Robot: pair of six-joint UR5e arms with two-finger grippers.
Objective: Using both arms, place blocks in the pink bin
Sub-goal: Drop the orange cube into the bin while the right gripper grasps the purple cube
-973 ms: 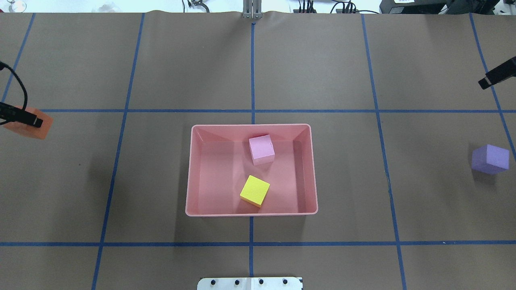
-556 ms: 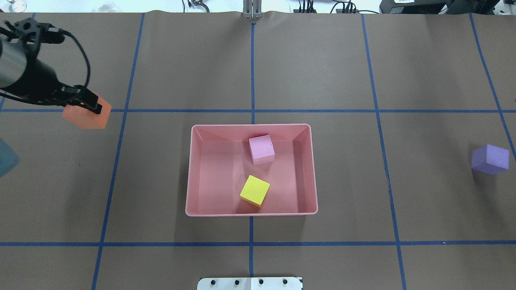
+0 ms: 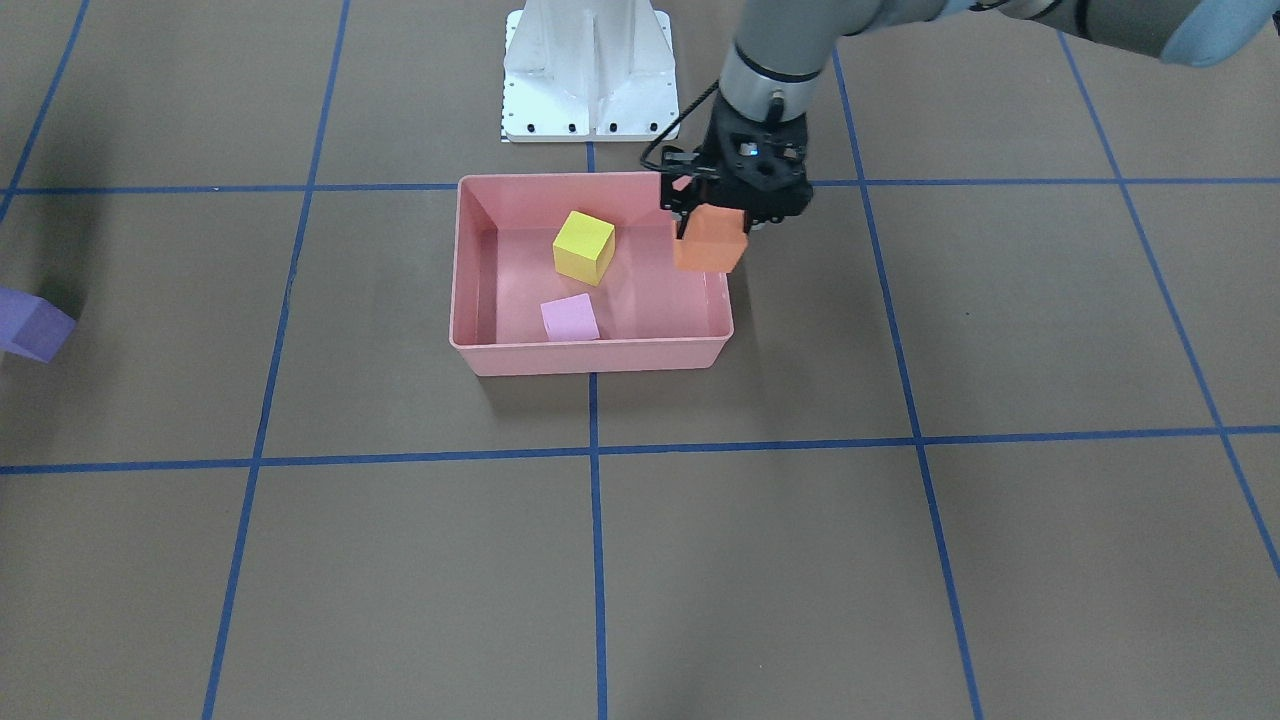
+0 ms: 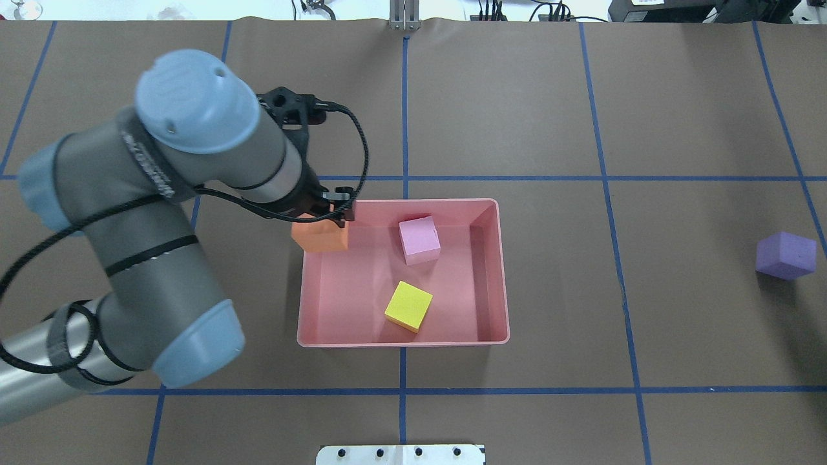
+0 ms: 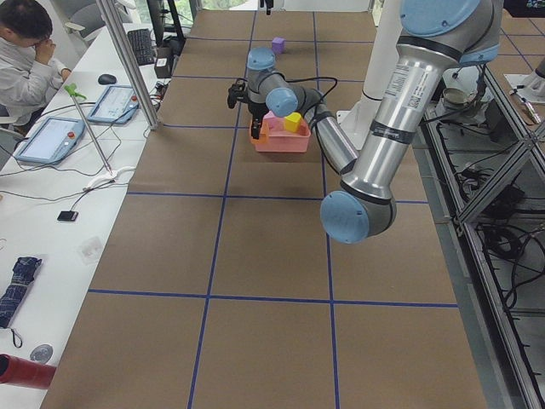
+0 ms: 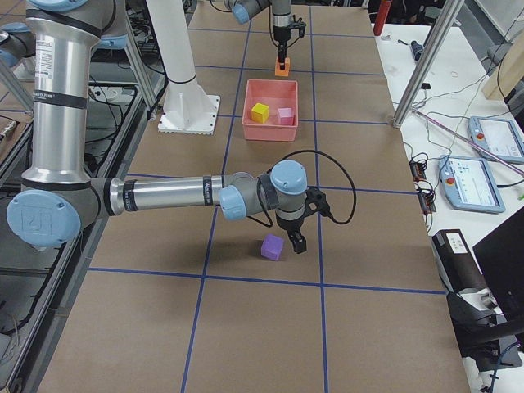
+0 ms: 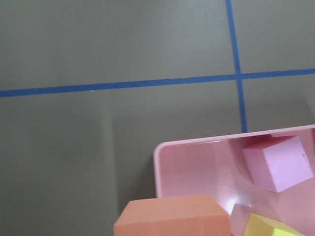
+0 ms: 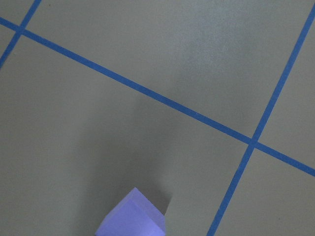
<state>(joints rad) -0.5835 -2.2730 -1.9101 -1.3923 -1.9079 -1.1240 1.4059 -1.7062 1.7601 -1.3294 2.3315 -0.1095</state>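
Clearance decides it: orange cube (image 4: 320, 237), clamped in the left gripper (image 4: 322, 219), hangs astride the left wall of the bin (image 4: 400, 341) near its far corner; open floor lies to the robot's right. The right gripper (image 6: 296, 242) is just beside the purple cube (image 6: 272, 246); whether parted I cannot tell.

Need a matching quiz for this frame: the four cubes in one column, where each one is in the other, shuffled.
Column 1
1. orange cube
2. light pink cube
3. yellow cube
4. purple cube

Column 2
A. on the table, well outside the pink bin
B. in the bin, on the half nearer the robot
C. held by the left pincer above the bin's rim
D. in the bin, by the wall farthest from the robot

Pairs: 1-C, 2-D, 3-B, 4-A
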